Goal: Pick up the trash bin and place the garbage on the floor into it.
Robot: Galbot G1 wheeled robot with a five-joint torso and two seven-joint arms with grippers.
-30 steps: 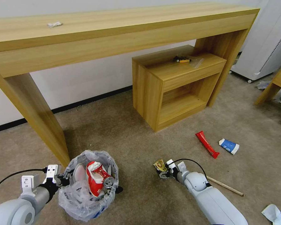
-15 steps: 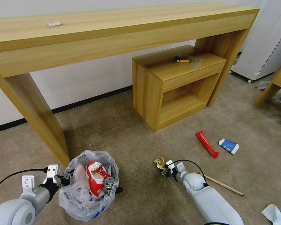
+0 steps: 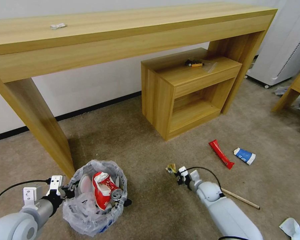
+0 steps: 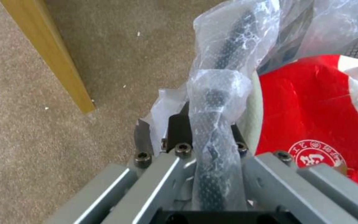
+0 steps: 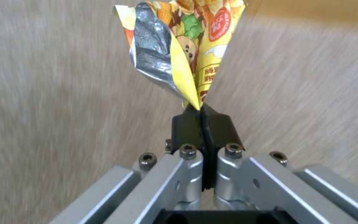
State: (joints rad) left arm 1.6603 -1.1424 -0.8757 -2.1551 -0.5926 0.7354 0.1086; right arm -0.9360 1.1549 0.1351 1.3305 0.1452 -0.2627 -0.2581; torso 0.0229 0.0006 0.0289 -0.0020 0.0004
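Observation:
The trash bin point(image 3: 90, 216), black with a crinkly plastic liner, sits on the beige carpet floor point(image 3: 140, 150) at the lower left. My left gripper point(image 3: 68, 192) is shut on its rim point(image 4: 228, 46), with the fingers point(image 4: 179, 124) clamped over the bagged edge. Inside lie a red-white cup point(image 3: 102, 188), a crushed can point(image 3: 116, 194) and a white slipper point(image 3: 85, 185). My right gripper point(image 3: 176, 174) is shut on a yellow wrapper point(image 5: 187, 46) just above the carpet, right of the bin. A red wrapper point(image 3: 221, 154), a blue-white cup point(image 3: 244, 156) and a wooden stick point(image 3: 240, 198) lie farther right.
A long wooden table's leg point(image 3: 40, 126) stands just behind the bin. A low wooden cabinet point(image 3: 186, 90) sits under the table at centre. A white wheeled unit point(image 3: 283, 43) and another wooden leg point(image 3: 286, 96) are at the right. A pale crumpled piece point(image 3: 291, 228) lies bottom right.
My right gripper, now holding the yellow wrapper, has shifted a little farther from me, and the wrapper now looks narrower. The left gripper and the bin have not moved.

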